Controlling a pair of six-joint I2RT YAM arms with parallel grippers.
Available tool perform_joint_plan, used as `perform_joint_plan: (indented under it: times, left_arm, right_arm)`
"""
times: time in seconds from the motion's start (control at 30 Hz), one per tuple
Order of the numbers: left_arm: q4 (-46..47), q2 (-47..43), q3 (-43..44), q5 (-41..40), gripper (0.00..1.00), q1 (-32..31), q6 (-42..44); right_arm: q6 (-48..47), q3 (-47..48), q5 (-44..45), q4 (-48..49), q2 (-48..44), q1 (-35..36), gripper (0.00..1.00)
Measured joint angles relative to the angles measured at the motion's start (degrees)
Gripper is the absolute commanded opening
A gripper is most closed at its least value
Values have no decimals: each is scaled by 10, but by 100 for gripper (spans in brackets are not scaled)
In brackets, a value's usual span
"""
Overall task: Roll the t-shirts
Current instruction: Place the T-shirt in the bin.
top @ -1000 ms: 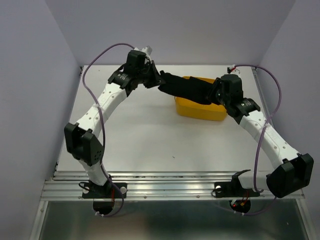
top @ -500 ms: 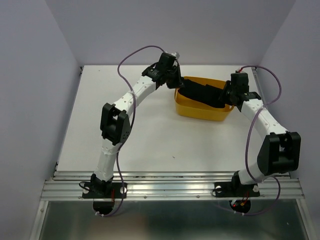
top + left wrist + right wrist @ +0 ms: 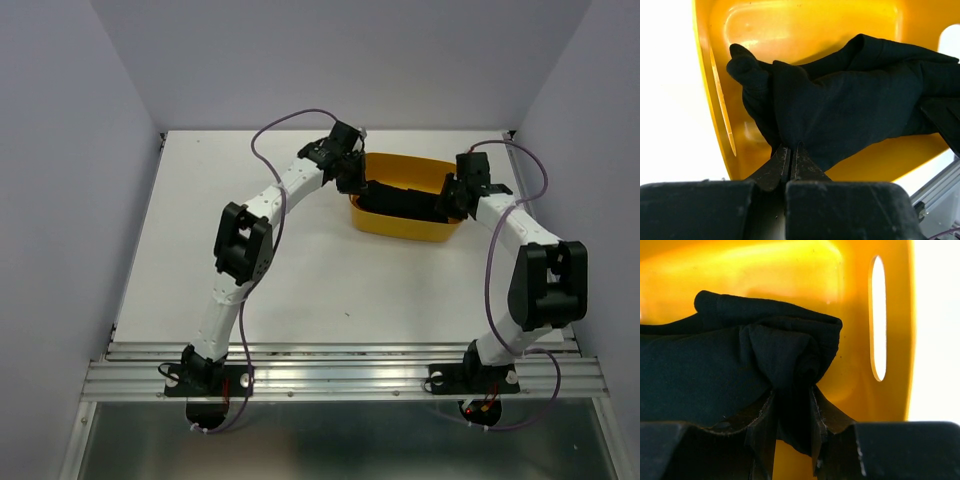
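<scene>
**Status: two-point grip in progress**

The black t-shirt [image 3: 403, 199] is lying bunched lengthwise inside the yellow tub [image 3: 400, 230], which is sitting on the worktop [image 3: 300, 270]. The left hand [image 3: 790, 150] is pinching one end, fingers closed on the cloth. The right hand [image 3: 790, 412] is clamping the opposite end.

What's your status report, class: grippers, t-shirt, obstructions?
Left gripper, jaws shut on t-shirt. Right gripper, same, other end. T-shirt inside yellow tub. Nothing blocking.
</scene>
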Motion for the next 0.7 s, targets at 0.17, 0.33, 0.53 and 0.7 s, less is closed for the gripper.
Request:
perform_joint_plan:
  times: [0.17, 0.33, 0.53, 0.7]
  left_arm:
    - [-11, 11, 0, -8, 0, -7, 10]
    - [-15, 23, 0, -10, 0, -11, 17]
    - [-18, 39, 5, -11, 0, -15, 25]
    - [-30, 44, 18, -14, 0, -16, 28]
  right_arm:
    - [-4, 0, -3, -5, 30, 0, 1]
    - [-6, 0, 1, -14, 39, 0, 1]
    - [-6, 0, 8, -15, 54, 0, 1]
    - [-6, 2, 11, -14, 56, 0, 1]
